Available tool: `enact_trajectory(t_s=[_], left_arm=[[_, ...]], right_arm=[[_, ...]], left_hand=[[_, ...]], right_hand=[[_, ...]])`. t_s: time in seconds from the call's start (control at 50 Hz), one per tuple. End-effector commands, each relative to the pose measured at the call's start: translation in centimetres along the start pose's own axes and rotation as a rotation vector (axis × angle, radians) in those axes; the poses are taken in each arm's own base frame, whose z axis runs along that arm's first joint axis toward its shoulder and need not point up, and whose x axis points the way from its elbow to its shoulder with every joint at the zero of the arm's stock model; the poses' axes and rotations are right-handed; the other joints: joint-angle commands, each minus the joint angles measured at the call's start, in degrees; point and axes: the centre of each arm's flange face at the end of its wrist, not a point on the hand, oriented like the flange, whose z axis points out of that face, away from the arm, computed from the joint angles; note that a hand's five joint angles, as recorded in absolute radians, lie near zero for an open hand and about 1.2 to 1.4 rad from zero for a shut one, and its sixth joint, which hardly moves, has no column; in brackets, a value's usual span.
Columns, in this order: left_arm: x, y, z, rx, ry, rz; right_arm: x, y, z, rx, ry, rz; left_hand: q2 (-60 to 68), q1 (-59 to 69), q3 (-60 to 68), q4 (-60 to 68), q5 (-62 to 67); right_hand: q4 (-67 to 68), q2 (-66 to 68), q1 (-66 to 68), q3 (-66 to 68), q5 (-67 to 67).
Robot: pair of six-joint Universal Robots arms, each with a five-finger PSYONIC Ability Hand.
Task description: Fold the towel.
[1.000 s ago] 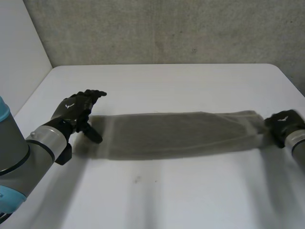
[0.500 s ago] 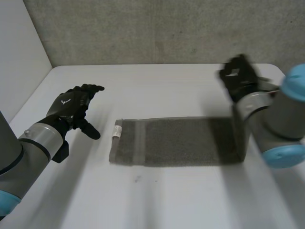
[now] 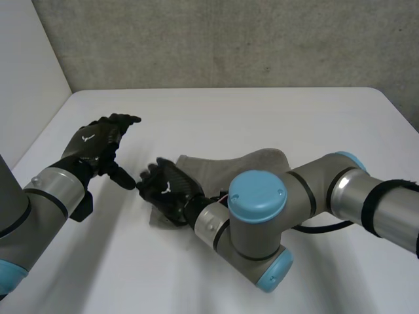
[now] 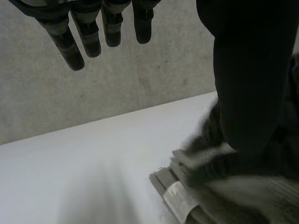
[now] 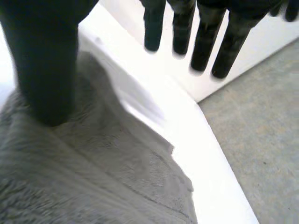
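The towel (image 3: 255,160) lies doubled on the table (image 3: 262,111). The top layer's end should sit square over the lower end, I judge. The right hand (image 3: 167,190) is over that end, fingers straight and spread, thumb seemingly on the cloth. The left hand (image 3: 98,145) hovers beside the towel, spread, empty.

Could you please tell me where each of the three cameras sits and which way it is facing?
Head view: between and behind the arms, looking down on the table; shows both arms, the left hand, and the right hand at the towel.
Left wrist view: on the left wrist, looking along the open left hand's fingers toward the towel.
Right wrist view: on the right wrist, looking past the open right hand's fingers onto the towel.
Shared: all three show the towel.
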Motion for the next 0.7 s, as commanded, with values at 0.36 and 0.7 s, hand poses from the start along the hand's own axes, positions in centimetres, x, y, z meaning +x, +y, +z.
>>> enact_trajectory(t_s=[0.36,0.7], left_arm=[[7.4,4.0,4.4,-0.046,0.096,0.155],[8.6,9.0,3.7,-0.163,0.042,0.343]], right_arm=[[11.2,6.5,-13.0,-0.492,0.363,0.633],[11.4,9.9,-13.8,-0.421,0.468,0.377]], left_hand=[[1.5,0.9,1.3,1.3,-0.4],[0.6,0.1,0.4,0.5,-1.2]], right_hand=[[-9.2,-9.1,-4.9,-9.4,-10.1],[60.8,60.9,65.1,60.6,59.9]])
